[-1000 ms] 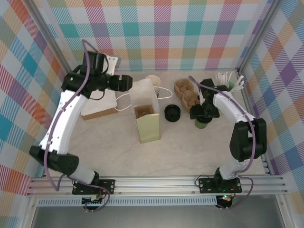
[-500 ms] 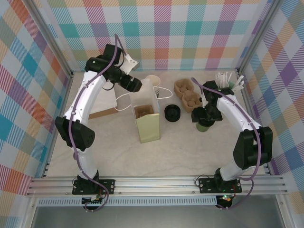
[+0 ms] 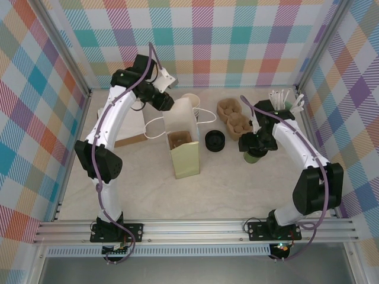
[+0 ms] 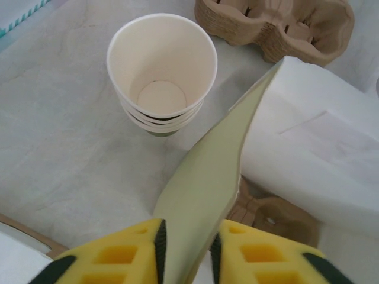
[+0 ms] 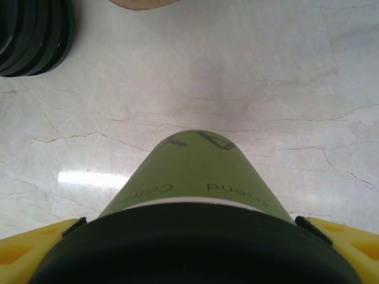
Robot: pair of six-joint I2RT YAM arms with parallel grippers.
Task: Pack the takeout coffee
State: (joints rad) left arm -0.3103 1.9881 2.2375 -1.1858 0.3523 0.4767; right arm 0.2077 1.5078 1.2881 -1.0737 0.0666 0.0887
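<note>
The left pincer (image 4: 188, 248) was still closing on the pale green top edge of the paper bag (image 4: 207, 183). A brown cup carrier (image 3: 179, 138) sat inside the bag. The right pincer (image 5: 189, 236) stood wide, its pads against both sides of the green cup (image 5: 195, 171) with its black lid (image 5: 189, 254) on. The cup was above the surface (image 5: 237, 89), right of the stack of black lids (image 3: 215, 140). The stack of cups (image 4: 161, 71) held nothing.

Green cup (image 5: 195, 171) wall: partial txt "Cof…" & "…riend"; rest illegible.
</note>
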